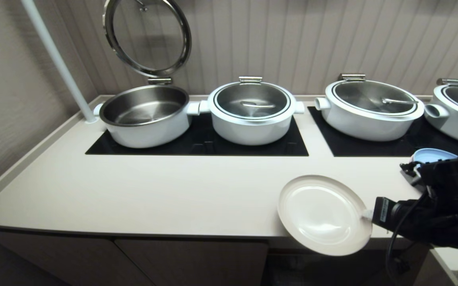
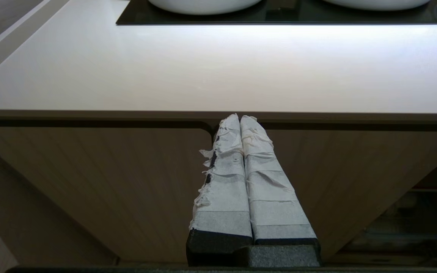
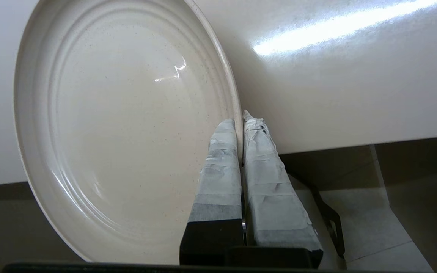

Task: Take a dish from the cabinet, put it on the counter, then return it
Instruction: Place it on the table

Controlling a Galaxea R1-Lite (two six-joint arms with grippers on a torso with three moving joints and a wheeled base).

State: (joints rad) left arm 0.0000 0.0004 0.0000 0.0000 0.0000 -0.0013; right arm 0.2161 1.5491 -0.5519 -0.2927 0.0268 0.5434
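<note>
Cream plate [image 1: 323, 214] is pinched at its rim by the right gripper [image 1: 368, 215], fingers clamped either side for a thin edge hold. It is carried over the front edge of the counter [image 1: 153, 190], partly overhanging, above the cabinet [image 1: 189, 260]. Left gripper [image 2: 241, 121] is parked closed, empty, facing the cabinet doors.

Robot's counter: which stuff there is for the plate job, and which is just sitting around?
For the job:
- dish, its rim pinched by the right gripper
- counter
- cabinet below

Just sitting around:
- four pots, the leftmost with its lid up
- blue plate
- left gripper, parked by the cabinet
</note>
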